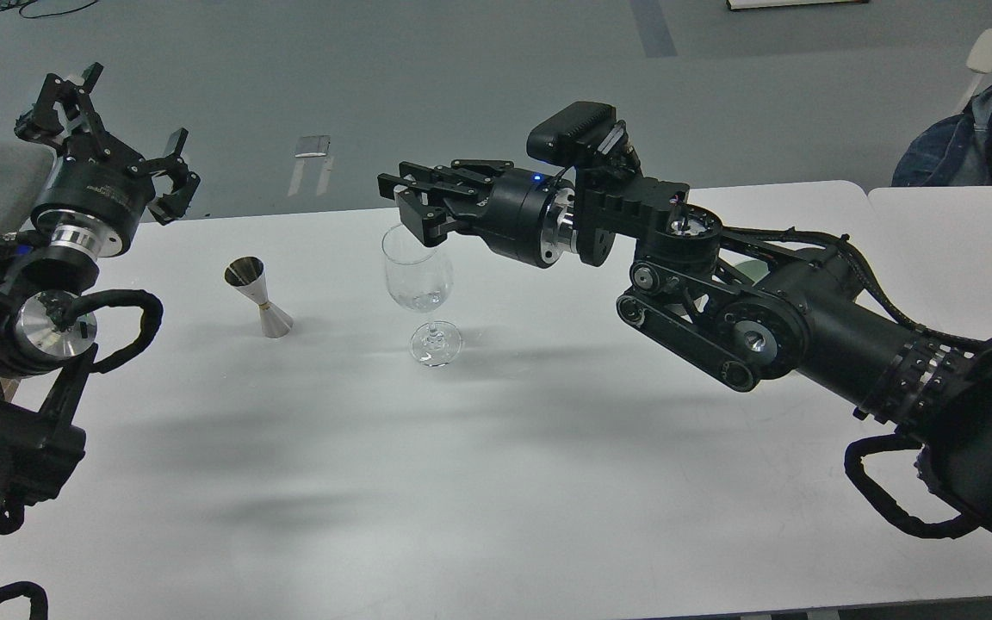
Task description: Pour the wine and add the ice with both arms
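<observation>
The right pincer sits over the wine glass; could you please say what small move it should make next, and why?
Probably open the right pincer slightly: it hovers at the wine glass rim, whose bowl shows only glints, though whether the pincer grips ice is unclear.

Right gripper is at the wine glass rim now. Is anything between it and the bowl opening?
Nothing visible does. The right gripper hangs just above the rim of the clear stemmed wine glass, with only air between. The silver metal jigger stands off to the left on the white table.
</observation>
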### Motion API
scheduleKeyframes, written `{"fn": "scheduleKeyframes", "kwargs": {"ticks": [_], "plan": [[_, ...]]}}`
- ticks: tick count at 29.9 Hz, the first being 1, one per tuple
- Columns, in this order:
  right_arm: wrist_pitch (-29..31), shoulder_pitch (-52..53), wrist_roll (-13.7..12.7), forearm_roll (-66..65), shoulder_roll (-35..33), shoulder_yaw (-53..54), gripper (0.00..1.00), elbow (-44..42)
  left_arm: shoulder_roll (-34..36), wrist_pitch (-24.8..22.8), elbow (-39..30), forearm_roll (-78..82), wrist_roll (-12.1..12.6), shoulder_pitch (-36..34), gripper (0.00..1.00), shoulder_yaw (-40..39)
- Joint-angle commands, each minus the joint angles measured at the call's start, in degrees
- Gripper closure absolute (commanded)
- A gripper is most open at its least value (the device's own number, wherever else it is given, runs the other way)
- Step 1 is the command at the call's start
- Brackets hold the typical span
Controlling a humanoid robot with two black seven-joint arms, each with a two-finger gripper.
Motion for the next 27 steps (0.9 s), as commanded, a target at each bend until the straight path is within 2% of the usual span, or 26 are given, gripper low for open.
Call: {"fn": "scheduleKeyframes", "kwargs": {"ticks": [1,6,15,18,20,21,22,23,27], "plan": [[0.00,0.05,0.00,0.18,0.00,0.09,0.08,-0.01,0.00,0.00,0.00,0.00,0.00,-0.09,0.03,0.00],[0.09,0.05,-0.26,0.35,0.00,0.26,0.01,-0.10,-0.01,0.00,0.00,0.00,0.00,-0.09,0.03,0.00],[0.00,0.05,-0.35,0.44,0.00,0.44,0.00,-0.10,-0.01,0.00,0.00,0.00,0.00,-0.09,0.03,0.00],[0.00,-0.04,-0.35,0.44,0.00,0.44,0.04,-0.01,-0.09,0.00,0.00,0.00,0.00,-0.09,0.03,0.00],[0.00,-0.21,-0.35,0.44,0.00,0.35,0.20,-0.10,-0.09,0.00,0.00,0.00,0.00,-0.09,0.03,0.00],[0.00,-0.21,-0.35,0.44,0.00,0.35,0.33,-0.10,-0.09,0.00,0.00,0.00,0.00,0.00,0.03,0.00],[0.00,-0.21,-0.44,0.27,0.00,0.26,0.70,-0.18,-0.09,0.00,0.00,0.00,0.00,0.00,0.03,0.00],[0.00,-0.21,-0.70,-0.08,0.00,0.26,1.00,-0.53,-0.09,0.00,0.00,0.00,0.00,0.00,0.03,0.00],[0.00,-0.12,-1.40,0.00,0.00,0.26,1.00,-0.80,-0.09,0.00,0.00,0.00,0.00,0.00,0.03,0.00]]}}
